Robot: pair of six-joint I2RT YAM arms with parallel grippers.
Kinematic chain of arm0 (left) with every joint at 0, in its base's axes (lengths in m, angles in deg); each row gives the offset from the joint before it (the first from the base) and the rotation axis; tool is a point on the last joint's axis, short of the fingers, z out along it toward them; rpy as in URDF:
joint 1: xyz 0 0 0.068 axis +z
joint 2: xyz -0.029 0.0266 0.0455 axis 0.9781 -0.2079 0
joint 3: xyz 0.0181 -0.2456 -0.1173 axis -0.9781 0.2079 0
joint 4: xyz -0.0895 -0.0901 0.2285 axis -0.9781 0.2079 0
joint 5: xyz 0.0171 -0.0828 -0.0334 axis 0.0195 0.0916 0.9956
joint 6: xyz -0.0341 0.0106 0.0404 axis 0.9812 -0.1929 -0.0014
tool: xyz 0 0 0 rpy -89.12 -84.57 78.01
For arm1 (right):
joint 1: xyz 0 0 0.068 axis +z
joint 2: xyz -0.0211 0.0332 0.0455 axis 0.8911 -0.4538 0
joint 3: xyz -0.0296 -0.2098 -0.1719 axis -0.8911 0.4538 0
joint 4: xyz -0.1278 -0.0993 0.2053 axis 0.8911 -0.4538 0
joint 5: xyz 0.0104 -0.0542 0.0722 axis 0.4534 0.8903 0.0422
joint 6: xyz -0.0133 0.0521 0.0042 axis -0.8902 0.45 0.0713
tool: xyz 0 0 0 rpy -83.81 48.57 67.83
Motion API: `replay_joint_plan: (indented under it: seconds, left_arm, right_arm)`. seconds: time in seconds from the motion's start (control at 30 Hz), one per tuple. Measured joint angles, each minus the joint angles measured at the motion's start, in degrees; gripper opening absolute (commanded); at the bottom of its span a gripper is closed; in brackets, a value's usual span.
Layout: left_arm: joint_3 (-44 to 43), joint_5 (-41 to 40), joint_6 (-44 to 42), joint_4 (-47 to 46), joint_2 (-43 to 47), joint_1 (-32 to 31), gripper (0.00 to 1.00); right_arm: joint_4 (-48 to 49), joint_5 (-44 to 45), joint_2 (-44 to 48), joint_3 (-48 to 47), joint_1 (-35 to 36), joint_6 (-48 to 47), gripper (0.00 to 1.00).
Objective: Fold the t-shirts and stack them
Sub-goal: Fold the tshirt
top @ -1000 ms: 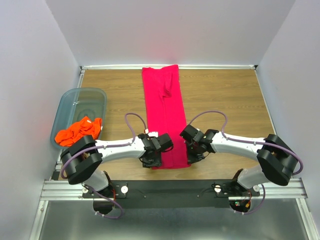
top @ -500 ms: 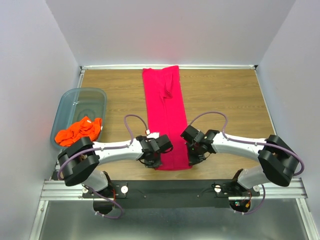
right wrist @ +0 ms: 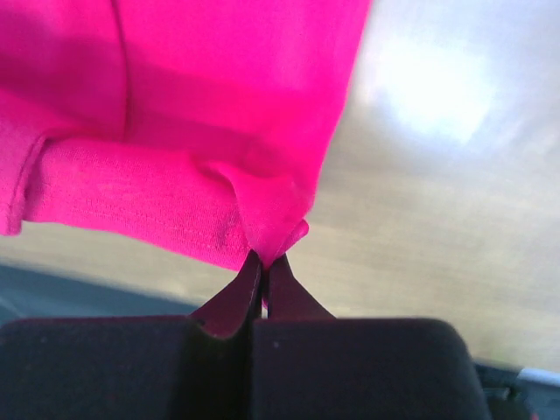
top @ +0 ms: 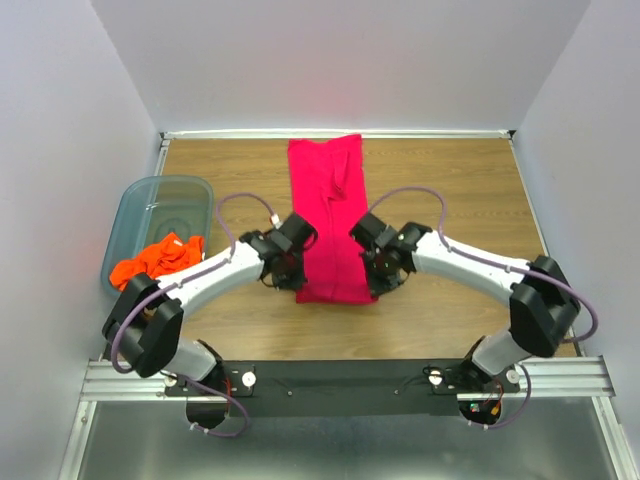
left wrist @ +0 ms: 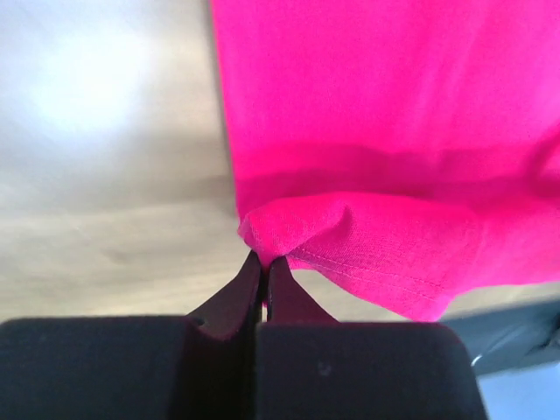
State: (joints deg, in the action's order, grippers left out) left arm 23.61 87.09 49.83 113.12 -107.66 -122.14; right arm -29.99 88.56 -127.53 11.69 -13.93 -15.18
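Wooden table (top: pixel 450 200) between pale walls is the work surface. On it, the left gripper (left wrist: pixel 262 264) is clamped tight on the near left corner of the pink shirt (top: pixel 330 200), with a pinch of stitched hem bunched just above its closed tips. The right gripper (right wrist: pixel 264 261) is closed the same way on the near right corner, a small peak of cloth caught between its jaws. Both wrist views show the hem raised off the wood, its edge sagging between the two grips.

The pink shirt lies as a long narrow strip down the middle of the table, from the far edge toward the arms. Holding the two near corners level looks meant to keep that end square, so it can be carried over the far part for a crosswise fold.

Well to the left, the orange shirt (top: pixel 155 262) sits crumpled at the near end of the bin (top: pixel 165 198), unfolded. It likely waits until the pink one is done.
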Motion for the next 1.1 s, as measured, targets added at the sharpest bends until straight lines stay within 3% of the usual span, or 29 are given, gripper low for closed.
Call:
replay_joint_plan:
  seconds: [0.13,0.4,1.1]
  left_arm:
    - [-7.5,-1.9,-6.9,-1.1,-2.8,7.2,0.00]
    - [-16.0,-3.5,-15.0,-5.9,-11.0,13.6,0.00]
    - [-21.2,-7.6,-19.6,-16.3,-23.0,16.6,0.00]
  right_arm:
    - [0.0,3.1,-5.3,-10.4,-5.3,-3.6,0.01]
    - [1.2,7.6,-14.3,-24.1,-12.9,-10.8,0.01]
    - [9.1,10.6,-25.9,-29.6,-15.8,-14.7,0.01]
